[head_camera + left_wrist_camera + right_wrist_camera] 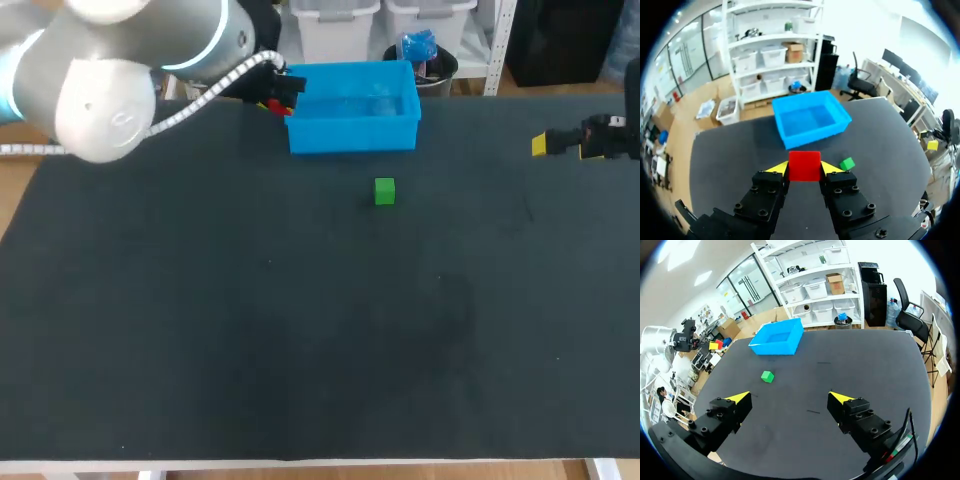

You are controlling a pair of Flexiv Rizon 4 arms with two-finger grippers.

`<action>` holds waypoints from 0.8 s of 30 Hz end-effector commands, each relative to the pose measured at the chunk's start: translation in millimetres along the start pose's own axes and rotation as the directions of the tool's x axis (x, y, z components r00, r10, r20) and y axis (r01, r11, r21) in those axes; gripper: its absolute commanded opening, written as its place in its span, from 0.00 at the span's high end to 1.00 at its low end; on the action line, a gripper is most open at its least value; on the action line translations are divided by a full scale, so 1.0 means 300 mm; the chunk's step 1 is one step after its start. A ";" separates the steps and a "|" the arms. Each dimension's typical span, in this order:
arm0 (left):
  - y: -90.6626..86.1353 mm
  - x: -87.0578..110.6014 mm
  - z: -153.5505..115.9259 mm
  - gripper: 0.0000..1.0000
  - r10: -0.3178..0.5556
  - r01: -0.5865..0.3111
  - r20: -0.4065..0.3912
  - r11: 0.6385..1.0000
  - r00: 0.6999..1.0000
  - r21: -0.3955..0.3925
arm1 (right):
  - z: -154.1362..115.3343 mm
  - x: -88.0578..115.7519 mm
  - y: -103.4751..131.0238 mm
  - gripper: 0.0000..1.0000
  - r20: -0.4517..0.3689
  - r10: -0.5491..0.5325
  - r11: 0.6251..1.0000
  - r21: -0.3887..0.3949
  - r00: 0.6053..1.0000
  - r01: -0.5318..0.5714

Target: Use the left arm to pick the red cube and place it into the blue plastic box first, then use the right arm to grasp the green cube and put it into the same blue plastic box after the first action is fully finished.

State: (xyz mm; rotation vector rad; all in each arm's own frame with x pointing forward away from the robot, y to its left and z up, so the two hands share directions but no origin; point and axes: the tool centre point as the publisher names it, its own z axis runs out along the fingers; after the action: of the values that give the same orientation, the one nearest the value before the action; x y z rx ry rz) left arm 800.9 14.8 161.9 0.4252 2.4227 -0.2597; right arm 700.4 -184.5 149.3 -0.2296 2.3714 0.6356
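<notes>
The red cube [804, 165] is clamped between the yellow-tipped fingers of my left gripper [804, 168], held up in the air just short of the blue plastic box [810, 120]. From the head view this gripper [281, 100] hangs at the box's left end, the red cube [275, 104] barely showing. The blue box [352, 128] stands at the table's far middle. A green cube [384, 191] lies on the black mat a little in front of the box, also visible as a green cube [767, 376] ahead of my right gripper [790, 400], which stands wide open and bare at the far right [560, 144].
The black table [300, 340] spreads wide and bare in front of the green cube. My left arm's large grey joints [110, 70] loom over the far left corner.
</notes>
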 end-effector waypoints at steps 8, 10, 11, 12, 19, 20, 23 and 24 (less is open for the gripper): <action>0.027 0.023 -0.012 1.00 0.039 -0.043 0.040 0.992 0.998 0.120 | 0.001 0.000 -0.001 0.00 -0.001 -0.001 1.000 -0.001 1.000 0.001; 0.028 0.023 -0.006 1.00 0.040 -0.045 0.047 0.991 0.998 0.126 | 0.001 0.000 -0.001 0.00 -0.001 -0.001 1.000 -0.001 1.000 0.001; 0.027 0.022 0.000 1.00 0.041 -0.047 0.051 0.991 0.998 0.126 | 0.001 0.000 -0.001 0.00 -0.001 -0.001 1.000 -0.001 1.000 0.001; 0.024 0.022 0.006 1.00 0.047 -0.053 0.053 0.991 0.998 0.124 | 0.001 0.000 -0.001 0.00 -0.001 -0.001 1.000 -0.001 1.000 0.001; 0.015 -0.005 0.062 1.00 0.054 -0.062 0.063 0.988 0.997 0.142 | 0.001 0.000 -0.001 0.00 -0.001 -0.001 1.000 -0.001 1.000 0.001; 0.014 -0.012 0.072 1.00 0.055 -0.064 0.064 0.988 0.996 0.142 | 0.001 0.000 -0.001 0.00 -0.001 -0.001 1.000 -0.001 1.000 0.001; 0.010 -0.037 0.106 1.00 0.066 -0.076 0.072 0.986 0.995 0.146 | 0.001 0.000 -0.001 0.00 -0.001 -0.001 1.000 -0.001 1.000 0.001; 0.008 -0.046 0.118 1.00 0.067 -0.077 0.073 0.986 0.995 0.147 | 0.001 0.000 -0.001 0.00 -0.001 -0.001 1.000 -0.001 1.000 0.001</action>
State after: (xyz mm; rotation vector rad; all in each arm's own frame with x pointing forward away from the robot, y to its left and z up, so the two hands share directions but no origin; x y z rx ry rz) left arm 814.5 11.7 150.3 0.5497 2.3212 -0.4058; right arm 700.4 -184.4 149.3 -0.2296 2.3715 0.6356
